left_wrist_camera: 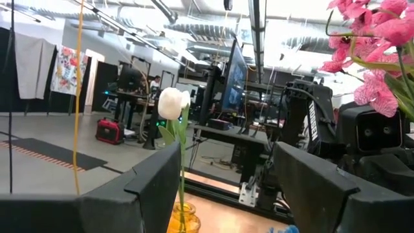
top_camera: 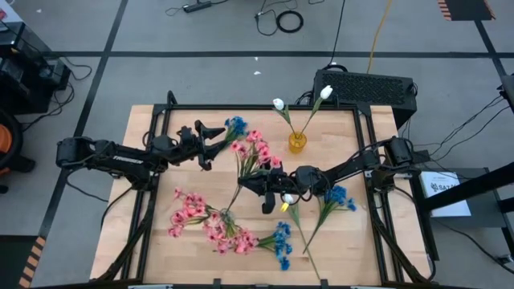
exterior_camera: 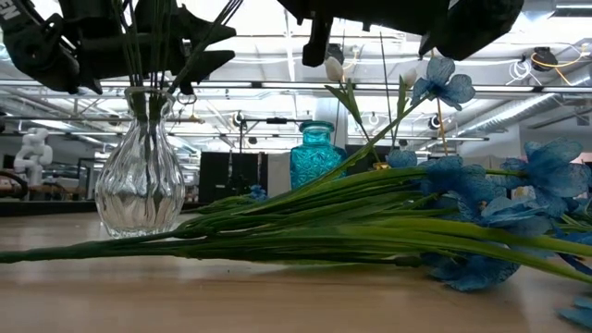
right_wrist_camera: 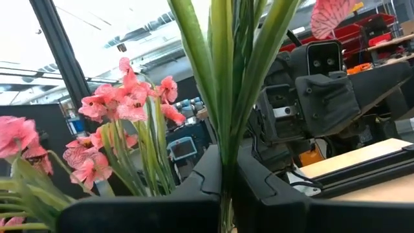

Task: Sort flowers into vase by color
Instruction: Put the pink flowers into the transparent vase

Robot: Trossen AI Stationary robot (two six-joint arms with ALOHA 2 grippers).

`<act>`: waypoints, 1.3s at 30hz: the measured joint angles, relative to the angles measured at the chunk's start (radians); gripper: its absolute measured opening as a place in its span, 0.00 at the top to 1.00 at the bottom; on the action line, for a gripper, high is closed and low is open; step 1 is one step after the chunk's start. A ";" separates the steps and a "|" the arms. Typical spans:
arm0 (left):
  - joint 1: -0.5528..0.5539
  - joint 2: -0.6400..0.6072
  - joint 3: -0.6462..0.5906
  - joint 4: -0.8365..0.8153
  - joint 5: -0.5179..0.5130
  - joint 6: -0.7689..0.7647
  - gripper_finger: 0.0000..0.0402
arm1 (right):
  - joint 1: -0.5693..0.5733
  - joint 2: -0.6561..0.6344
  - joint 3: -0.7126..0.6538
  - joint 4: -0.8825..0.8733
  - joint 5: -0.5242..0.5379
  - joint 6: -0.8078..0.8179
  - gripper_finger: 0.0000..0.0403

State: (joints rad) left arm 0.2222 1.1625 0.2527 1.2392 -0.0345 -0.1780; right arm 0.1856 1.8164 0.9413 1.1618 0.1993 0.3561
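My right gripper (top_camera: 268,193) hovers over the table's middle, shut on the stem of a pink spray (top_camera: 287,198). In the left wrist view its blossoms show by the gripper (exterior_camera: 314,42). My left gripper (top_camera: 210,146) is open, held above the table beside a blue blossom (top_camera: 235,126), touching nothing. In the left wrist view its fingers (left_wrist_camera: 155,188) frame the distant yellow vase (left_wrist_camera: 183,220). That yellow vase (top_camera: 297,143) holds two white tulips (top_camera: 279,104). A clear glass vase (exterior_camera: 139,180) holds green stems. Pink blossoms (top_camera: 257,152) rise between the grippers. My right gripper pinches the pink spray's green stem and leaves (right_wrist_camera: 224,145) between its two fingers (right_wrist_camera: 194,188), which lie across the stem. The leaves stand up past the fingers in the right wrist view. The blossom end is lifted clear; whether the far stem end touches the table I cannot tell.
Pink sprays (top_camera: 205,221) stand in the clear glass vase, and a blue spray (top_camera: 281,241) lies beside it, its long stems across the low view. Another blue spray (top_camera: 337,197) lies near the right arm. A teal glass vase (exterior_camera: 314,153) stands behind them.
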 joint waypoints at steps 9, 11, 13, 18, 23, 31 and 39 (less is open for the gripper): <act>0.000 0.000 0.000 0.000 0.000 0.002 0.37 | 0.000 0.000 0.107 -0.233 -0.050 -0.068 1.00; 0.000 0.000 0.000 0.000 0.000 0.002 0.37 | 0.001 0.000 0.134 -0.288 -0.050 -0.091 1.00; 0.000 0.000 0.000 0.000 0.000 0.002 0.37 | 0.001 0.000 0.151 -0.313 -0.050 -0.106 1.00; 0.000 0.000 0.000 0.000 0.000 0.002 0.37 | 0.001 0.000 0.157 -0.332 -0.049 -0.107 1.00; 0.000 0.000 0.000 0.000 0.000 0.007 0.37 | 0.003 0.027 0.158 -0.326 -0.049 -0.091 1.00; 0.000 0.000 0.000 -0.011 0.000 0.009 0.37 | 0.009 0.108 0.158 -0.258 -0.048 -0.049 0.98; 0.001 0.000 0.000 -0.018 -0.004 0.020 0.37 | 0.011 0.161 0.158 -0.227 -0.046 0.008 0.88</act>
State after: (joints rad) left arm 0.2234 1.1629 0.2531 1.2217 -0.0385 -0.1579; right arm 0.1963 1.9771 1.0988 0.9348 0.1532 0.3640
